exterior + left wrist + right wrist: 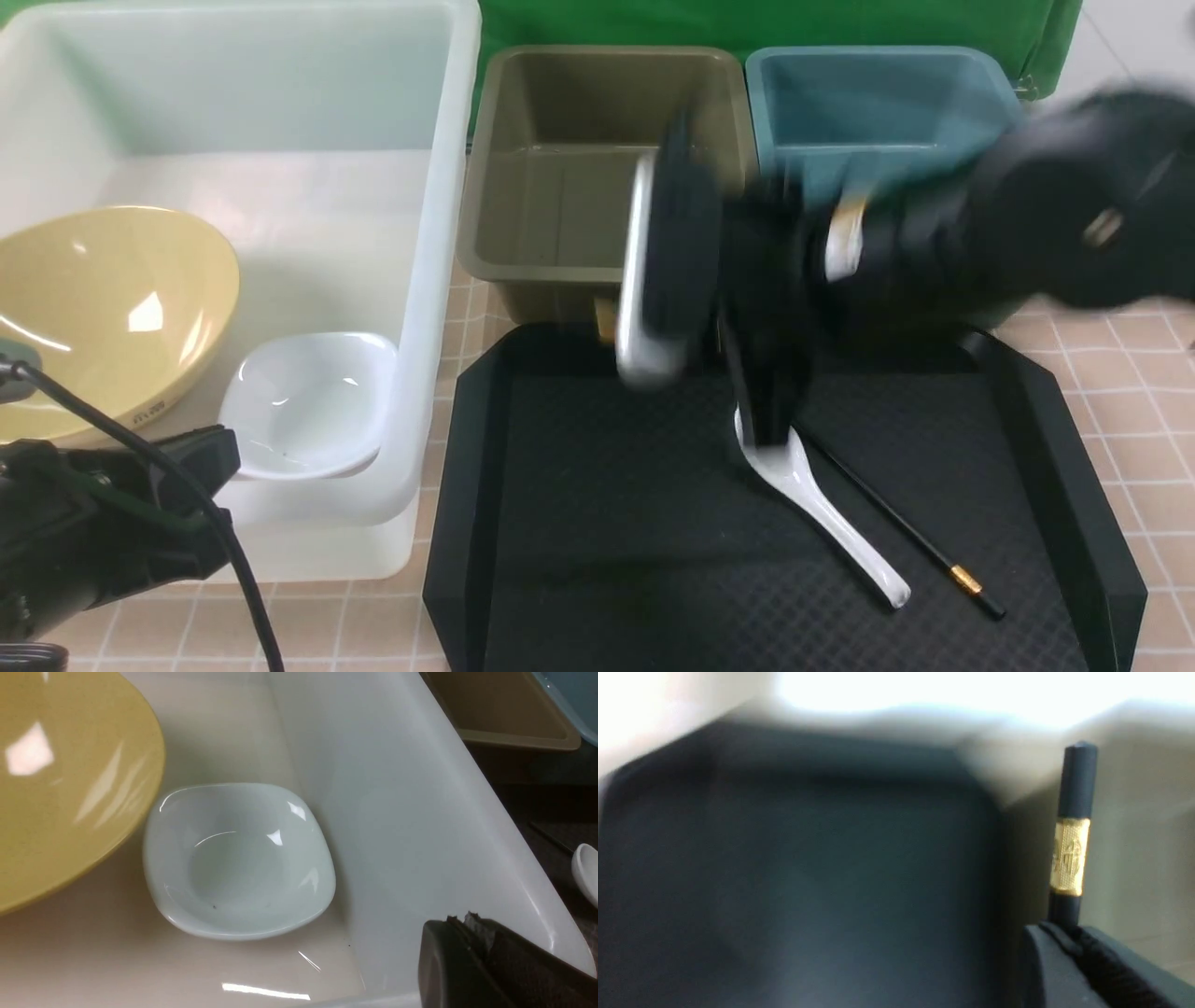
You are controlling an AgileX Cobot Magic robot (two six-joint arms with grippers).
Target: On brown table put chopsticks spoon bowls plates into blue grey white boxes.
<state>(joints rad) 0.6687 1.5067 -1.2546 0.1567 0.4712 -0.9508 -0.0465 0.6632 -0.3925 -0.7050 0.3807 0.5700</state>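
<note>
The right claw (1064, 927) pinches a black chopstick (1071, 858) just below its gold band. In the right wrist view, the banded end stands clear of the tightly pressed fingers. In the front view the right arm shows as a dark blur above the far half of the black tray (597, 523), which sits at near centre on the tiled desk (1148, 448).

A white spoon (822, 504) lies on the tray, its bowl toward the far side and partly hidden under the blurred arm, its handle pointing near and right. Just right of it, roughly parallel, lies a second chopstick (896, 527), its gold-banded end on the near side.

Beyond the tray stands the grey box (560, 168) with the blue box (878, 103) beside it on the right. The large white box (439, 187) fills the left of the scene. It holds a tilted yellow bowl (103, 308) on its left side and a small white bowl (308, 401) sitting upright in its near right corner.

The left claw (460, 924), fingers pressed together, hangs at the near edge of the white box, close to the white bowl.
</note>
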